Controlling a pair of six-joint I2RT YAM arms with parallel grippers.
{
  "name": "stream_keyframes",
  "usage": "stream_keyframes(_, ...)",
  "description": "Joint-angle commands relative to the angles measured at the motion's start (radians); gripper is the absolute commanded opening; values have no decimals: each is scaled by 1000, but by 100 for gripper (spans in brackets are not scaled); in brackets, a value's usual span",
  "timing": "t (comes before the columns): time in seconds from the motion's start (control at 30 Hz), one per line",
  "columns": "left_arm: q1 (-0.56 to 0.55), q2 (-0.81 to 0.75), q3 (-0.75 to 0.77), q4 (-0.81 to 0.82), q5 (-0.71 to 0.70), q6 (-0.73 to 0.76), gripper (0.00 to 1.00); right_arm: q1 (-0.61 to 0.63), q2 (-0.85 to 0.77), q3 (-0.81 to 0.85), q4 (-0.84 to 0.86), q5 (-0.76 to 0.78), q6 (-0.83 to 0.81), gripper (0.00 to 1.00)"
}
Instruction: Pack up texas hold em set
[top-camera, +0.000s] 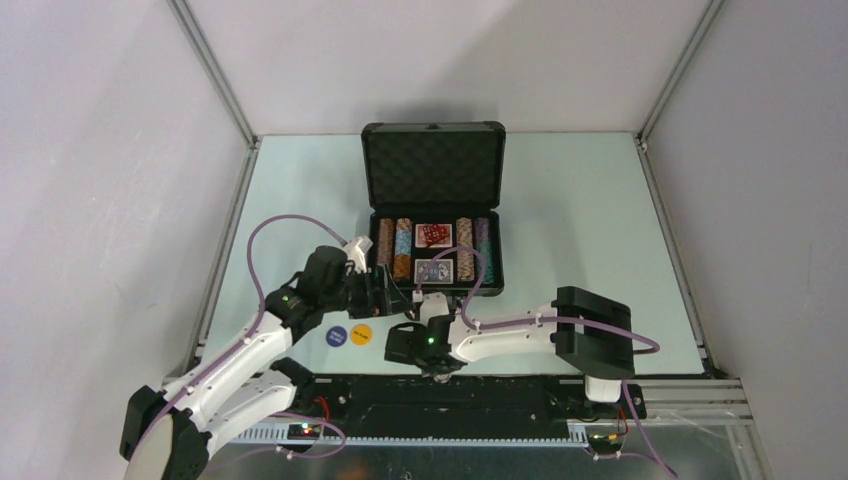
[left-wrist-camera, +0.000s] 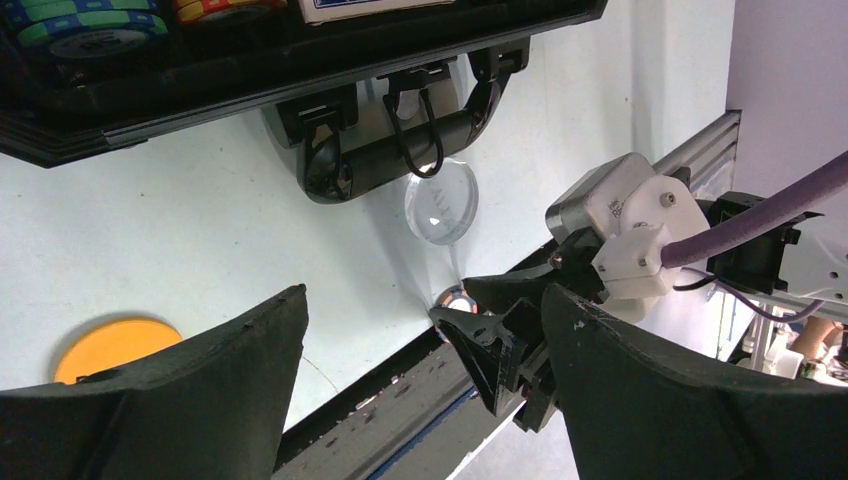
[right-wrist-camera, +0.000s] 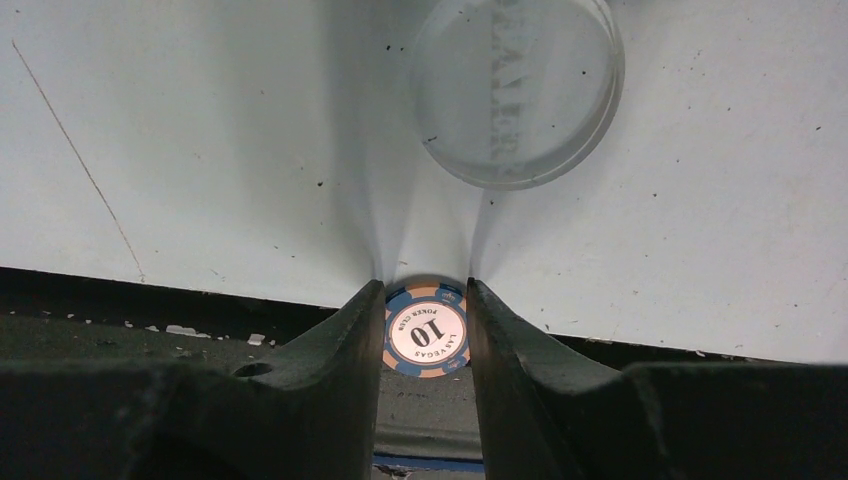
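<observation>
The black case (top-camera: 433, 165) lies open mid-table, with rows of striped chips (top-camera: 402, 250), red dice (top-camera: 433, 235) and a card deck (top-camera: 434, 271) in its tray. My right gripper (right-wrist-camera: 427, 300) is shut on a blue-and-tan "10" chip (right-wrist-camera: 427, 335) at the table's front edge; the chip also shows in the left wrist view (left-wrist-camera: 452, 297). A clear round button (right-wrist-camera: 515, 90) lies just beyond it, near the case handle (left-wrist-camera: 390, 160). My left gripper (left-wrist-camera: 425, 295) is open and empty, hovering left of the handle. Blue (top-camera: 337, 336) and yellow (top-camera: 361, 334) buttons lie left of the right gripper (top-camera: 438, 366).
The black front rail (right-wrist-camera: 150, 320) runs directly under the held chip. The right wrist's white camera block (left-wrist-camera: 625, 215) and purple cable sit close to my left gripper's right finger. The yellow button (left-wrist-camera: 110, 345) lies by my left finger.
</observation>
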Motion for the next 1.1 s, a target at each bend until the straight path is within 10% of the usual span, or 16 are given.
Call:
stream_keyframes(0.0, -4, -1, 5, 5, 21, 1, 91, 8, -19, -2, -29, 13, 24, 40)
stream_keyframes(0.37, -4, 2, 6, 6, 22, 3, 91, 7, -79, -2, -53, 37, 35, 62)
stream_keyframes(1.07, -4, -3, 3, 5, 27, 3, 92, 24, -29, -2, -67, -70, 142, 59)
